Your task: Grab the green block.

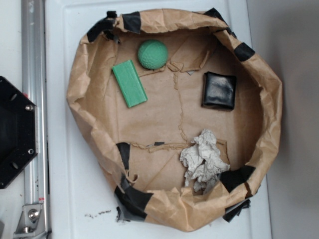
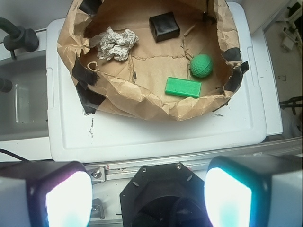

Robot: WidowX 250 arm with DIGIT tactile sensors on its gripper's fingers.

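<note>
From overhead, the flat ribbed green plastic block [image 1: 129,83] lies at ten o'clock on the floor of the crumpled brown paper basin [image 1: 75,94], long axis eleven-to-five. At the wrist, my gripper [image 2: 149,196] stands wide apart, empty; the block lies toward twelve o'clock, well away.

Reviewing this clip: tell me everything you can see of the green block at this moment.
The green block is a flat rectangular slab, roughly twice as long as wide, in bright green that looks like plastic, with faint fine ribbing on top. It lies flat on the floor of the brown paper basin, set at a slant, close to the basin's wall. The green ball sits just off one end, apart from it. Nothing rests on it, and the gripper is open, well away, outside the basin.
</note>
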